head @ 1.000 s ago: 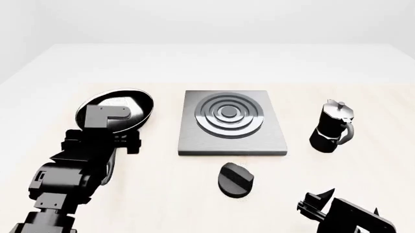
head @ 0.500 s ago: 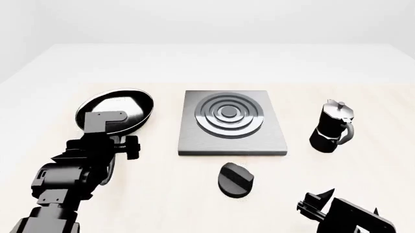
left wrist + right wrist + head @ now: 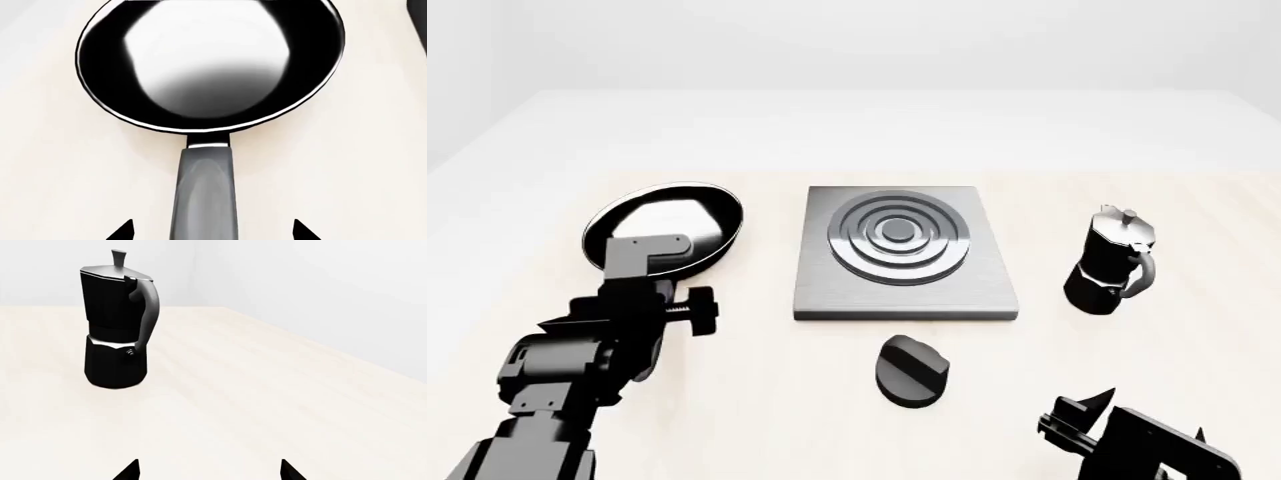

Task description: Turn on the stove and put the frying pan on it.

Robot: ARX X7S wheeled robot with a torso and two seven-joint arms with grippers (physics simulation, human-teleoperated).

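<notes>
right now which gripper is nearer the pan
Left. The left gripper is over the pan's handle, fingertips open either side of it. The right gripper is far across the table, facing the moka pot.

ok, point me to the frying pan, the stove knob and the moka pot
frying pan (image 3: 207, 55), left wrist view, on its shiny inside.
stove knob (image 3: 912, 370), head view, on its top face.
moka pot (image 3: 113, 335), right wrist view, on its black body.

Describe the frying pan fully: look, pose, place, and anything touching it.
The frying pan is round and black with a shiny pale inside, thin light rim and long dark grey handle. It lies flat on the table, apart from the stove. The open left gripper straddles the handle without touching it.
</notes>
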